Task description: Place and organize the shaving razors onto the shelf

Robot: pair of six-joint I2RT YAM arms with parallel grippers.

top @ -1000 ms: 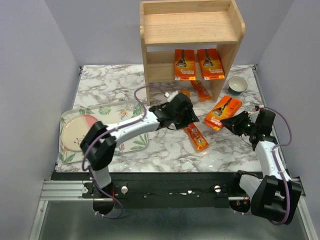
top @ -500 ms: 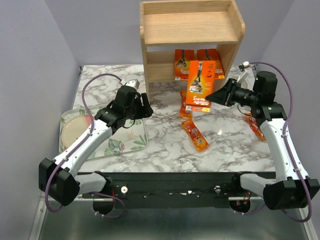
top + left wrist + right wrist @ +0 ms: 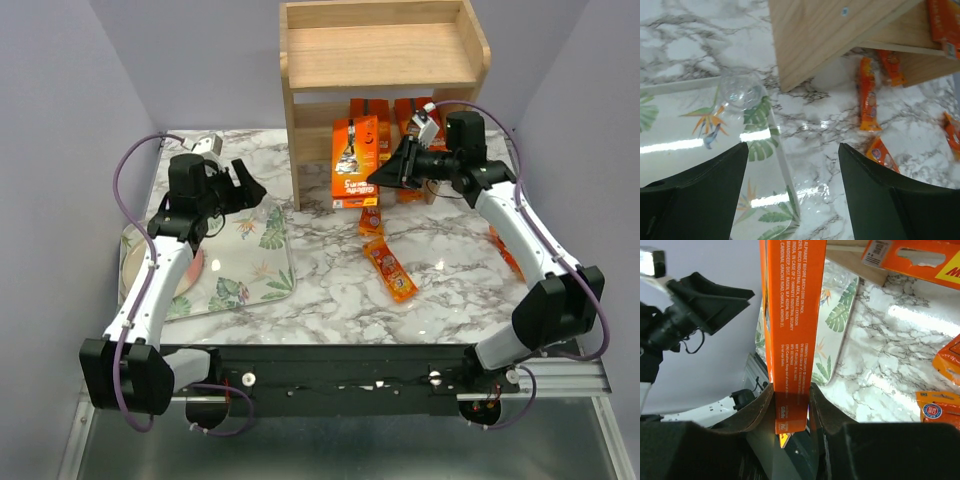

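Across most of the overhead view, a white grey-veined marble tabletop (image 3: 330, 300). At top centre, at its far edge, a two-tier light-wood shelf (image 3: 380, 45) with solid sides and an open front. At left, lying flat, a rectangular leaf-print tray (image 3: 250, 270). Over the tray's upper right corner, the left tool (image 3: 248, 182), fingers spread wide, nothing between them. Right of centre, the right tool (image 3: 385, 172), clamped on the edge of a wide flat orange razor pack (image 3: 355, 160), held upright just in front of the shelf's lower tier. Behind it on that tier, two more wide orange razor packs (image 3: 370, 106), partly hidden. Below centre, flat on the marble, narrow orange blister packs (image 3: 390, 270). One more narrow orange pack (image 3: 503, 250) at the right edge, beneath the right arm. By the tray's corner, a small clear round plastic item (image 3: 742, 90).
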